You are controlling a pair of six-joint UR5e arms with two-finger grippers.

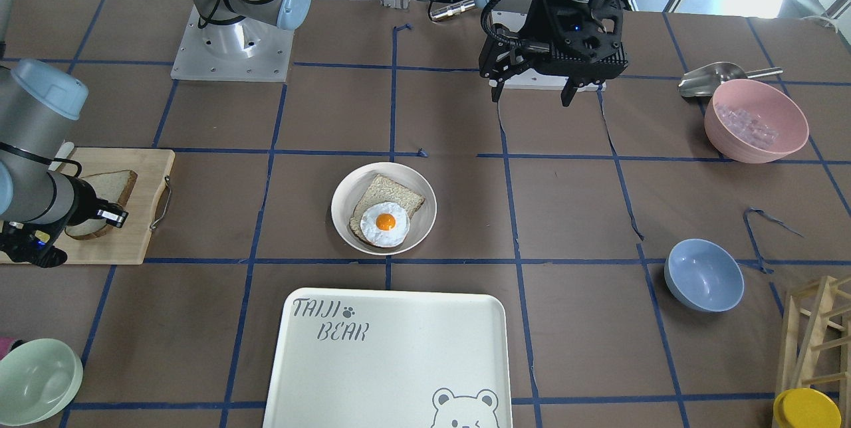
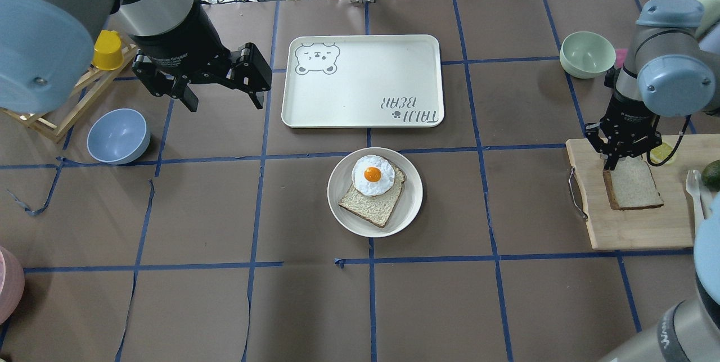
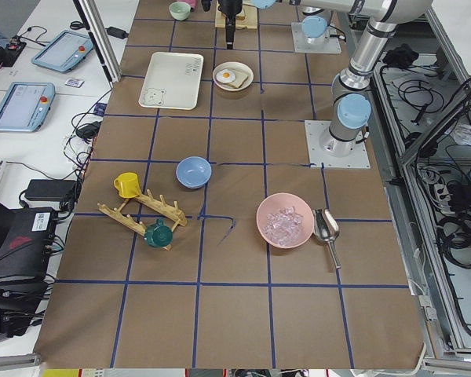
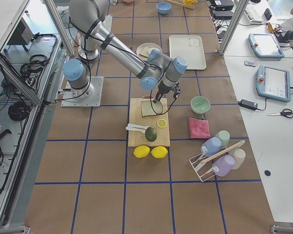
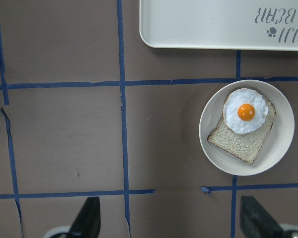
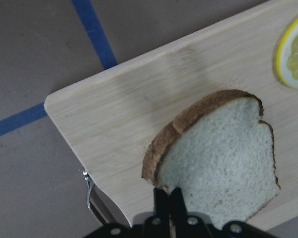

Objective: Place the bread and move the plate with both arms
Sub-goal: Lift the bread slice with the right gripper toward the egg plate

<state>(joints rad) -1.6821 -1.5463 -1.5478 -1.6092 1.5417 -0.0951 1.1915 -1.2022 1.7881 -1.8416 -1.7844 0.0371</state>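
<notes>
The bread (image 2: 635, 189), a pale slice with a brown crust, lies on a wooden cutting board (image 2: 635, 230) at the right; it also shows in the right wrist view (image 6: 218, 163). My right gripper (image 2: 611, 163) is shut on the slice's edge (image 6: 169, 196), and the slice looks slightly tilted. The plate (image 2: 412, 204) sits mid-table and bears a darker slice with a fried egg (image 2: 372, 174). My left gripper (image 2: 222, 100) is open and empty, high over the table left of the tray. The plate also shows in the left wrist view (image 5: 283, 136).
The cream TAIJI BEAR tray (image 2: 360, 86) lies beyond the plate. A green bowl (image 2: 586, 54) stands near the right arm, a blue bowl (image 2: 118, 135) at the left, a pink bowl (image 1: 756, 121) further left. A lemon slice (image 6: 295, 54) and an avocado (image 2: 713, 173) share the board.
</notes>
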